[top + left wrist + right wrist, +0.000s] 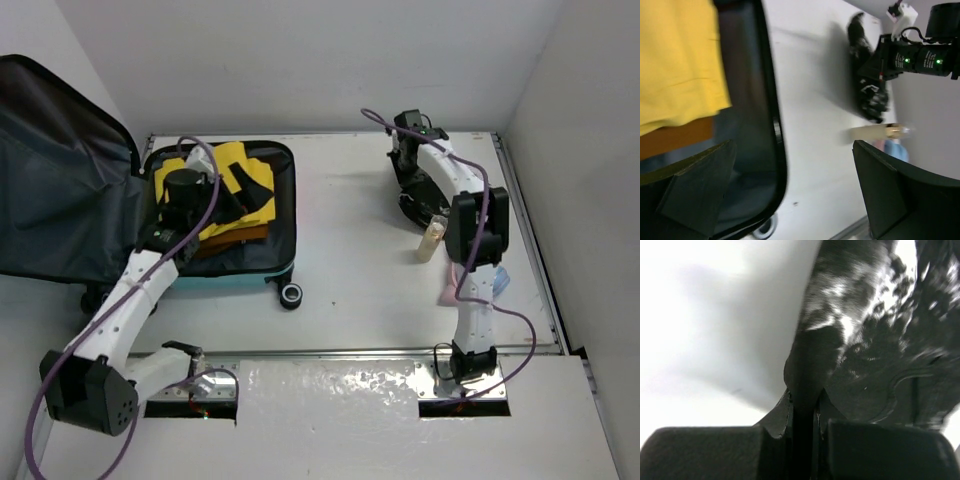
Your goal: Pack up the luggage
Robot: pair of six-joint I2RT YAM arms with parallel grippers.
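The luggage (240,281) lies open in the far left corner of the surface (350,250). Its long axis runs from the far edge toward the near edge, and a black wheel (290,295) is at the near end. The lid (60,190), lined in dark grey, stands raised off its left side. Inside you have a yellow garment (240,165) lying over something brown (235,235).

Your left hand (794,150) hovers over the case's right rim with its fingers spread wide and nothing between them.

Your right hand (805,425) is at the far edge, toward the right corner. Its fingers are pinched tight on the thin edge of a glossy black item (875,365), which is too blurred to name. Just nearward of it, a cream bottle (432,240) stands upright beside the right arm.
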